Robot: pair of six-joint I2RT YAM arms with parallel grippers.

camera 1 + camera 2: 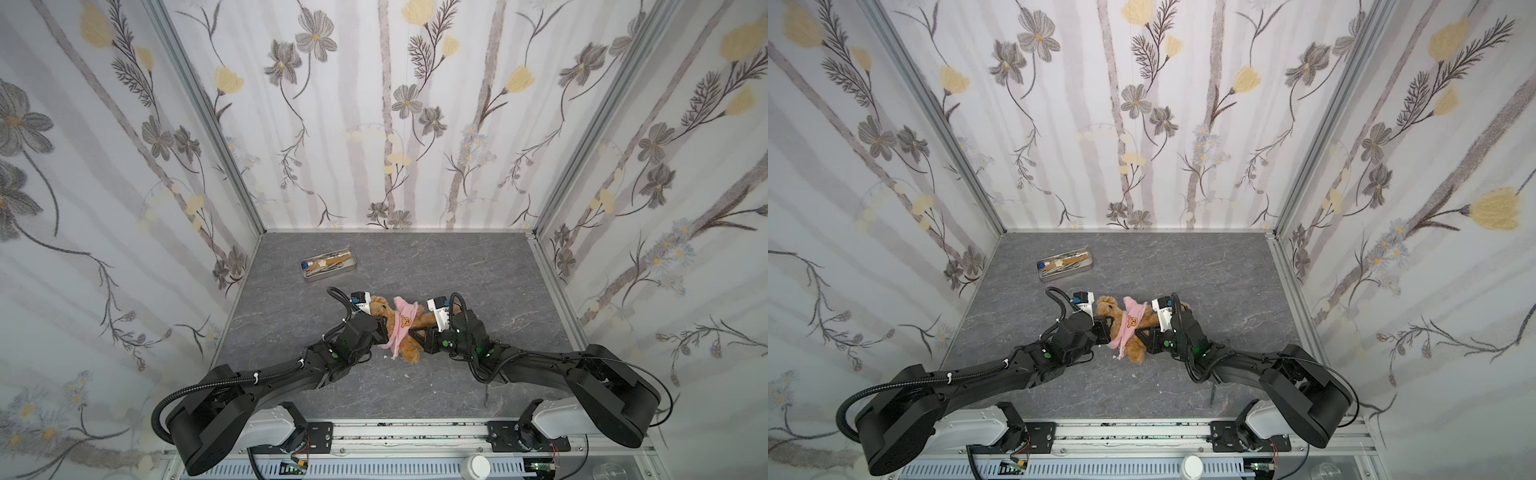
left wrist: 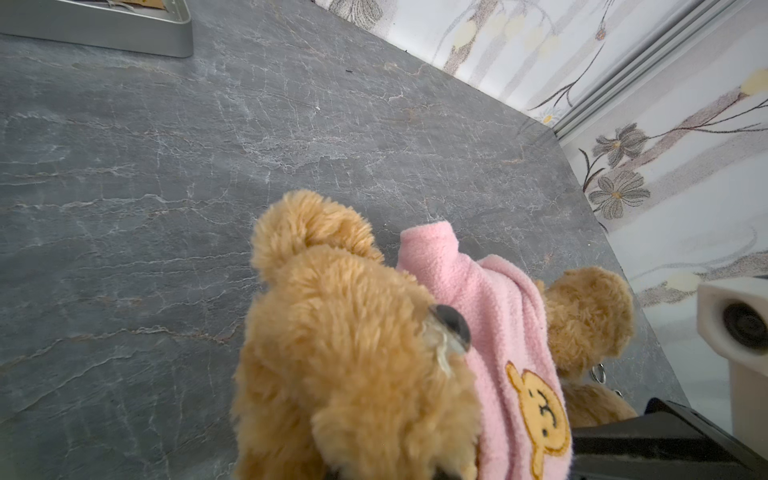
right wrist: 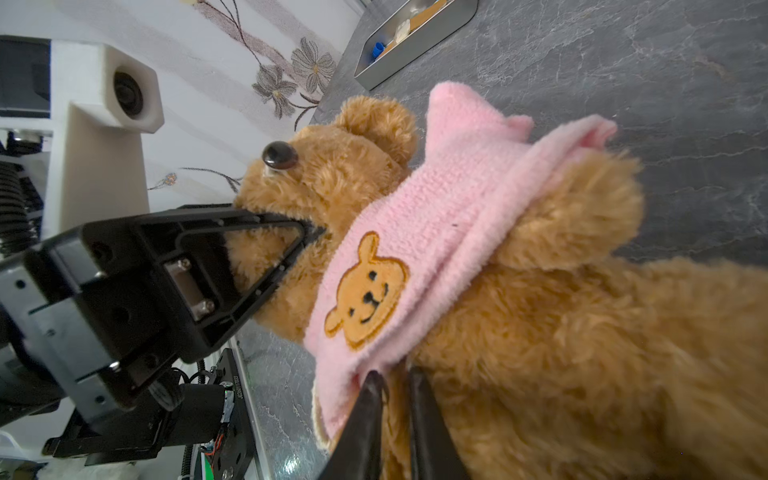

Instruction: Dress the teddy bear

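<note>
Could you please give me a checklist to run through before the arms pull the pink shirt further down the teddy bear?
1. Left gripper clamped on the head of the teddy bear: ok.
2. Right gripper gripping the hem of the pink shirt: not ok; the jaws stand slightly apart at the hem.
3. Shirt covering the belly: not ok; it is bunched high on the chest.
4. Paw through the raised sleeve: cannot tell; none shows at its end.
5. Metal tray apart from the bear: ok.
</note>
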